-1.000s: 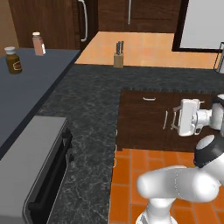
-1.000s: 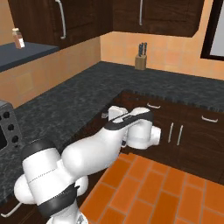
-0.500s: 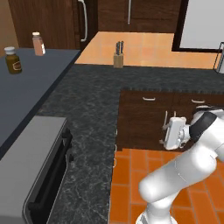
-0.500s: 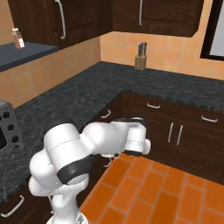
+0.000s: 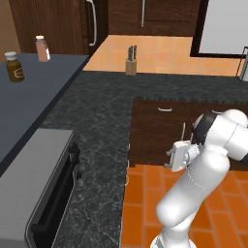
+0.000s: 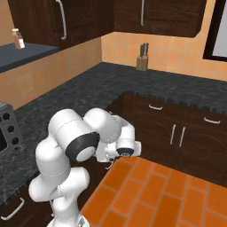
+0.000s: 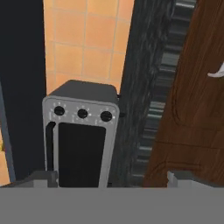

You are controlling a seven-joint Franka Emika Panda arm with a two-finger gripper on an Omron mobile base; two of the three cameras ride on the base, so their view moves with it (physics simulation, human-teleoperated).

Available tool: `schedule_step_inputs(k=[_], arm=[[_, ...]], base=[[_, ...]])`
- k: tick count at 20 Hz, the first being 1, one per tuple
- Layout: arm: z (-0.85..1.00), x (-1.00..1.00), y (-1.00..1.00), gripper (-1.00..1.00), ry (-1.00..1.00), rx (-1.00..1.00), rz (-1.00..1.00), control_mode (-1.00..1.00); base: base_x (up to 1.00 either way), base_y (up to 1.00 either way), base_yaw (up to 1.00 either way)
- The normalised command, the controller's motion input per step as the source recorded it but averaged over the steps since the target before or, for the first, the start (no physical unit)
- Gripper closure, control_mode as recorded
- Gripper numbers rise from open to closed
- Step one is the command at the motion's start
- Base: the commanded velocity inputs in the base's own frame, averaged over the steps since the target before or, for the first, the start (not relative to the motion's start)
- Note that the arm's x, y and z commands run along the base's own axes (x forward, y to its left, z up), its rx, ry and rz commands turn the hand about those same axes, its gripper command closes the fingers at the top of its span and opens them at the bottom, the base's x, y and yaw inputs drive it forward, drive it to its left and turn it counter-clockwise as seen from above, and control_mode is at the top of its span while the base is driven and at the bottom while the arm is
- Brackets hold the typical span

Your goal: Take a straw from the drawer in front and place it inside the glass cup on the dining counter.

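At 3 o'clock in the hand view sits the drawer (image 7: 192,100), shut, so the straw is unseen; we judge our gripper (image 5: 177,156), jaw state untellable, should square onto the silver handle (image 7: 217,72) before pulling.

No text could be read anywhere. The brown jar (image 5: 15,67) bore a label, and the toaster oven (image 7: 81,133) had three dials, but all were too blurred to read.
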Motion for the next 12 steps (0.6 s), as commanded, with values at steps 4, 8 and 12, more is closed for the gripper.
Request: schedule_step_inputs(k=[4,8,12], arm=[[-0.29,-0.12,0.58,-1.00,0.00,-0.08,-0.24,-1.00],[-0.22,-0.17,0.61,-1.00,-0.05,-0.15,-0.26,-1.00],[-0.07,0.00,0.44,-1.00,-0.07,-0.20,-0.11,-1.00]], base=[[0.00,0.00,0.00],[0.00,0.00,0.00],[0.00,0.00,0.00]])
